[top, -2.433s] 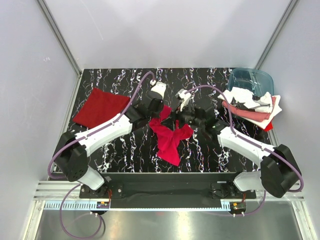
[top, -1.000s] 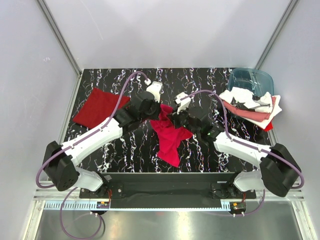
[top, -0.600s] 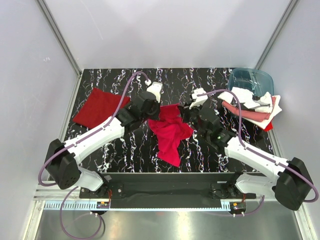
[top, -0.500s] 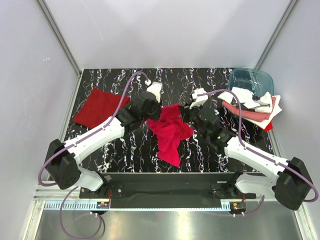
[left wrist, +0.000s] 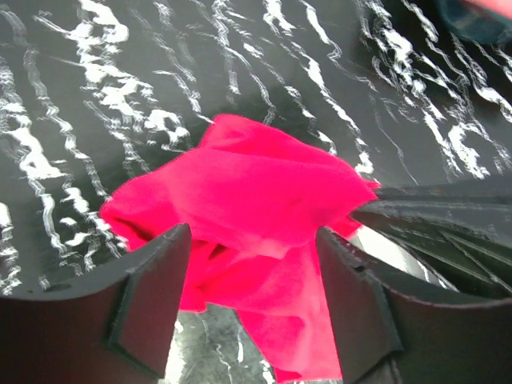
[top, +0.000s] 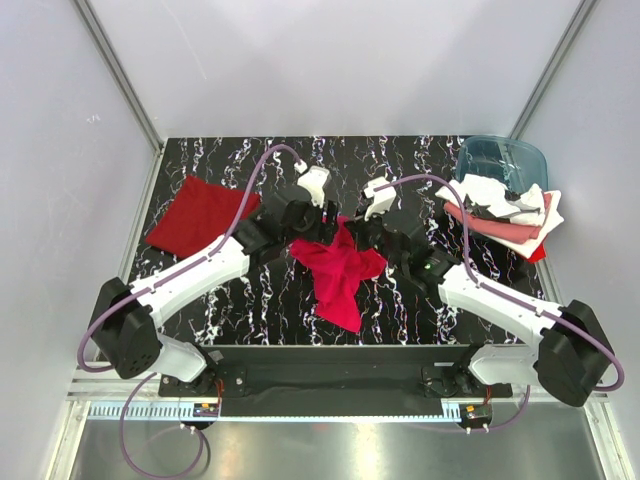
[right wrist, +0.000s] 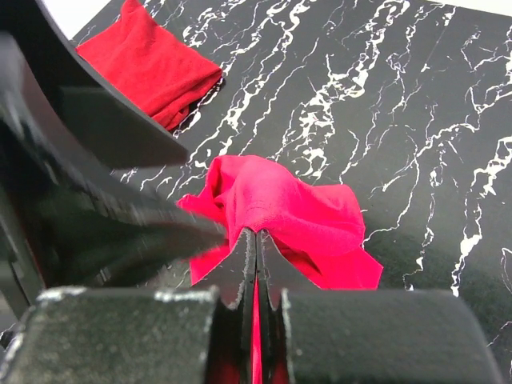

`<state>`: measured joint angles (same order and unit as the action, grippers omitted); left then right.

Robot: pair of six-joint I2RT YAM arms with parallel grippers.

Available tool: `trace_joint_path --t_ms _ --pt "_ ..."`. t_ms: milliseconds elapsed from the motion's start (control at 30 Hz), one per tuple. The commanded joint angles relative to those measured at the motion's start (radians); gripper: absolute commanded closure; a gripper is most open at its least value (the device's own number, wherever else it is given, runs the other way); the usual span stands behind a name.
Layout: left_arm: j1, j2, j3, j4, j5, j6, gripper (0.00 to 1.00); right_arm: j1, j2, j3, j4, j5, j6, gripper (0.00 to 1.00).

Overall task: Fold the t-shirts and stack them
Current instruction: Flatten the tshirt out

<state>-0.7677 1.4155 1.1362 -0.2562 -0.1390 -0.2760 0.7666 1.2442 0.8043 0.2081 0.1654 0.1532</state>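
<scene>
Now left tool has sprung apart; right tool has newly clamped on crimson t-shirt.

- Tub: near rim hidden under shirt pile.
- Crimson shirt: lower edge cut off, left wrist view.
- Dark arm part, right wrist view: blurred, part unidentifiable.

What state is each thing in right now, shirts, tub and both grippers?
crimson shirt: crumpled, mid-table
dark red shirt: folded flat, far left
pile of shirts: loose heap, unfolded, by the tub
tub: upright, no lid
left gripper: open over the crimson shirt
right gripper: shut on the crimson shirt
</scene>
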Motion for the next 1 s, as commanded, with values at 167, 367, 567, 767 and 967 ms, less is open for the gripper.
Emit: trace_joint_path --t_ms 167,367,567,767,967 --pt "-0.01 -0.036 -0.047 0.133 0.134 0.046 0.32 -0.001 -0.028 0.055 -0.022 -0.038 0.022 1.0" --pt "-0.021 0.0 -0.038 0.147 0.144 0.054 0.32 -0.001 -0.063 0.041 -0.016 -0.058 0.037 1.0" --pt "-0.019 0.083 0.03 0.081 -0.009 0.049 0.53 -0.001 -0.077 0.036 -0.013 -0.069 0.037 1.0" --pt "-0.005 0.095 0.037 0.071 -0.04 0.038 0.68 -0.001 -0.081 0.033 -0.012 -0.063 0.04 1.0" --pt "-0.005 0.088 0.046 0.044 -0.079 0.037 1.0 -0.001 -0.068 0.032 -0.009 -0.056 0.02 1.0"
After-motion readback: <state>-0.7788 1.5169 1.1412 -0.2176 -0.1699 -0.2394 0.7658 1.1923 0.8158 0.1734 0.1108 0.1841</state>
